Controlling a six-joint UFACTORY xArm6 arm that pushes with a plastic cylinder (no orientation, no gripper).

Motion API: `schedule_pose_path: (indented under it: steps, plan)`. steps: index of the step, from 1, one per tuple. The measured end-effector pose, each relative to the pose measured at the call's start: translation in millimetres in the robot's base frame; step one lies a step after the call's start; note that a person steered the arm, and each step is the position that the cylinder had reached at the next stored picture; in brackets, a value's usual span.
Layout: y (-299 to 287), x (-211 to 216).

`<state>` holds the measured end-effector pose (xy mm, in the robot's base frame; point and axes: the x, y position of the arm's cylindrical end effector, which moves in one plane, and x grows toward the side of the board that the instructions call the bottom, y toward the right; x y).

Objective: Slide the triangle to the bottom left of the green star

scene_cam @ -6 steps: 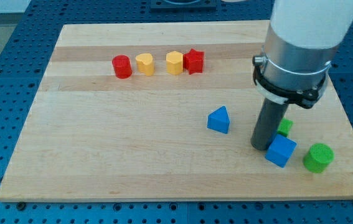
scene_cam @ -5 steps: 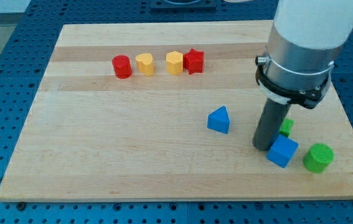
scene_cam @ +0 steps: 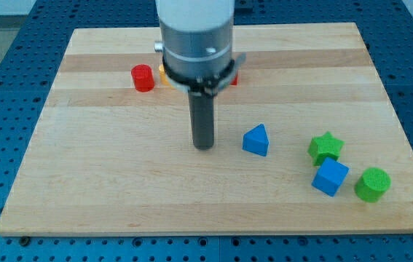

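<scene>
Since the earlier frames my tip [scene_cam: 203,146] has crossed from beside the blue cube and green star, near the view's right, over to the middle of the worktop [scene_cam: 104,182]; the blocks appear unmoved. No jaws exist on this arm, so nothing is clenched or released: the end is a plain dark rod, and it touches no block.

Going from the view's left to its right: a red cylinder [scene_cam: 142,77] sits up and to the left of my tip, well apart from it. Just beside that, a sliver of a yellow block [scene_cam: 162,71] shows at the edge of the arm's grey housing, its shape hidden. Behind the housing's other edge a bit of a red block [scene_cam: 234,76] peeks out, shape also hidden. The blue triangle [scene_cam: 256,140], the block to be moved, lies just to the right of my tip, near it but with a gap of bare wood between. Farther right, well apart from my tip, the green star [scene_cam: 325,147] stands with the blue cube [scene_cam: 329,177] touching or nearly touching it below, and a green cylinder [scene_cam: 372,183] beside the cube at the far right.

No brand, label or writing can be read anywhere.
</scene>
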<state>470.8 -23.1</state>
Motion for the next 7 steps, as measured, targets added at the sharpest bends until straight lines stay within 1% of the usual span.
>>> schedule_pose_path:
  steps: [1, 2, 3, 5, 7]
  plan:
    - [17.4, -12.6]
    - [48.6, -8.2]
    - [68.5, 12.0]
    - [112.2, 21.9]
    - [143.6, 37.1]
